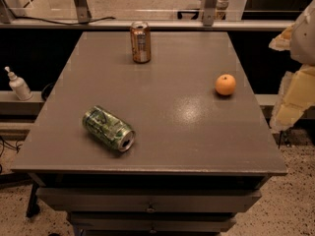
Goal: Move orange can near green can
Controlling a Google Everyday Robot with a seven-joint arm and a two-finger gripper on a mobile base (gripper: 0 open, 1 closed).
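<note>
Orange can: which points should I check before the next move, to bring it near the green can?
1. Pose: orange can stands upright at the far edge of the table: ok.
2. Goal: green can lies on its side and may roll if bumped: not ok.
3. Path: nothing lies between the cans; orange fruit sits apart, to the right: ok.
4. Reach: tool at the view's right edge, far from the orange can: not ok.

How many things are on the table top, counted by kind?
Cans: 2 (orange can, upright; green can, on its side)
Fruit: 1 (an orange)
Total: 3
The gripper is at the right edge of the view, off the table.
</note>
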